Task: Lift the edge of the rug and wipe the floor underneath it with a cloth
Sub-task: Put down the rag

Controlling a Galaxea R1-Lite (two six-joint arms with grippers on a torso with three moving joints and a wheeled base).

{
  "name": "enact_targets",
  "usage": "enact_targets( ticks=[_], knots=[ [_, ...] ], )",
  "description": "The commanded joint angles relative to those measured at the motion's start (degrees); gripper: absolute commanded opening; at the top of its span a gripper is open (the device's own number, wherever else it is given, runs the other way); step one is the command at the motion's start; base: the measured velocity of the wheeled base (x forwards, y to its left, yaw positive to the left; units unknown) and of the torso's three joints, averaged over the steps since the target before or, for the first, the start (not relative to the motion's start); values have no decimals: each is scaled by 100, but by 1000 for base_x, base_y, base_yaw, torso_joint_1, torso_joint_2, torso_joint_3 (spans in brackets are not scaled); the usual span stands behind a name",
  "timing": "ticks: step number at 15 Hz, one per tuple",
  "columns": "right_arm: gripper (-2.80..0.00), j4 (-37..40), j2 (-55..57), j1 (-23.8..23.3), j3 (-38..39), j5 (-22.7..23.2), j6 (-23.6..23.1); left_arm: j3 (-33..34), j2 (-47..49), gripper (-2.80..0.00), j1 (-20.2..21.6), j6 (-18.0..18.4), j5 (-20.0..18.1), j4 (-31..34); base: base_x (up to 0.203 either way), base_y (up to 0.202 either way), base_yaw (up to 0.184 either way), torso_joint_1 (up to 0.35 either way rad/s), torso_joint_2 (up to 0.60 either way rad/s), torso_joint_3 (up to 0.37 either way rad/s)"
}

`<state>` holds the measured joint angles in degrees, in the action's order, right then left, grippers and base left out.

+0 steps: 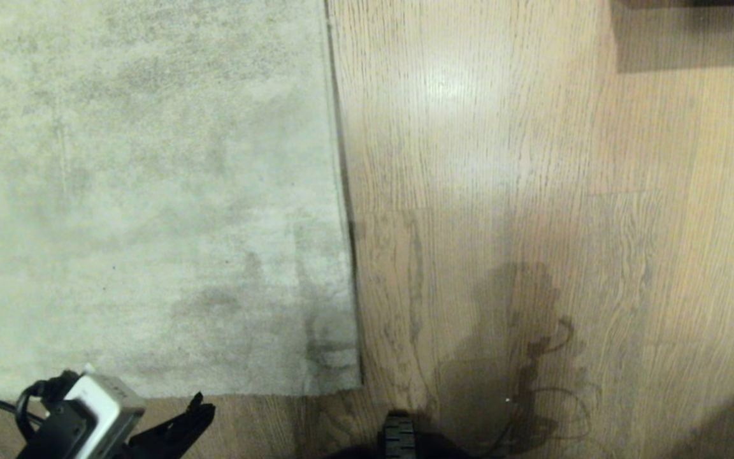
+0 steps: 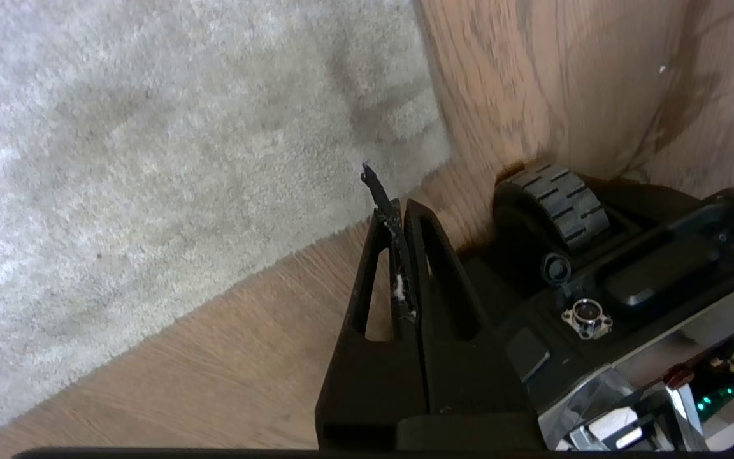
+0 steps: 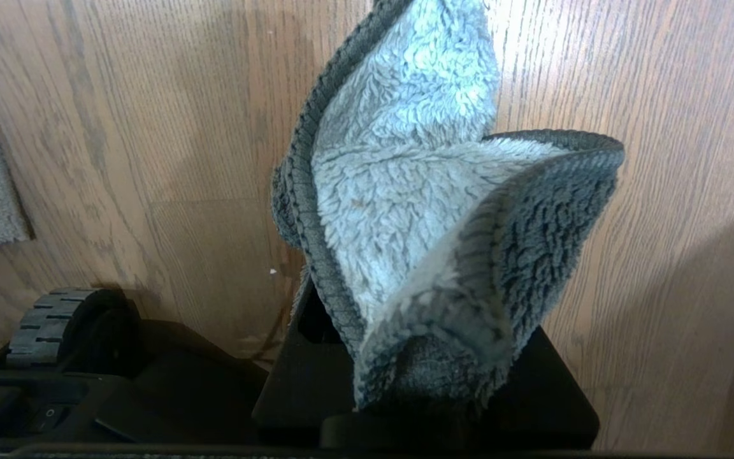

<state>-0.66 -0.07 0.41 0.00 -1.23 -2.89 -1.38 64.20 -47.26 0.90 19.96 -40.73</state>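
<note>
The left gripper (image 2: 399, 210), fingers together and empty, hovers near the flat rug edge (image 1: 348, 268) for lifting, while the right gripper (image 3: 405, 382) clamps the cloth (image 3: 418, 236) ready above the floor (image 1: 532, 191).

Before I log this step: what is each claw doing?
Left claw: shut, holding nothing, near the rug edge.
Right claw: shut on the cloth.

The left gripper (image 2: 399, 207) has two flat black fingers (image 2: 367, 287) with long triangular cut-outs, and white fluff clings along their seam. Behind them sits a white wrist housing (image 1: 102, 401) with looped black cables (image 1: 23, 408). The base (image 2: 628, 280) is glossy black with a ridged rubber wheel (image 2: 558, 197), a small metal socket (image 2: 587, 315), and what may be green lights.
</note>
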Motion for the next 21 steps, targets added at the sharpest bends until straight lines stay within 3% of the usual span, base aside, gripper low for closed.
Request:
enact_targets(
  ticks=[1,9,13,21],
  knots=[
    [-280,-4,7,2,0,0,-2,138,-12,-280,-3,14,-8,21,0,0,0,0,0,0],
    [-280,-4,7,2,0,0,-5,112,-285,-280,-11,17,-23,47,0,0,0,0,0,0],
    [-280,-4,7,2,0,0,-1,138,-469,-280,-28,47,-823,100,0,0,0,0,0,0],
    [-280,-4,7,2,0,0,-1,138,-452,-280,155,63,-868,193,0,0,0,0,0,0]
  ],
)
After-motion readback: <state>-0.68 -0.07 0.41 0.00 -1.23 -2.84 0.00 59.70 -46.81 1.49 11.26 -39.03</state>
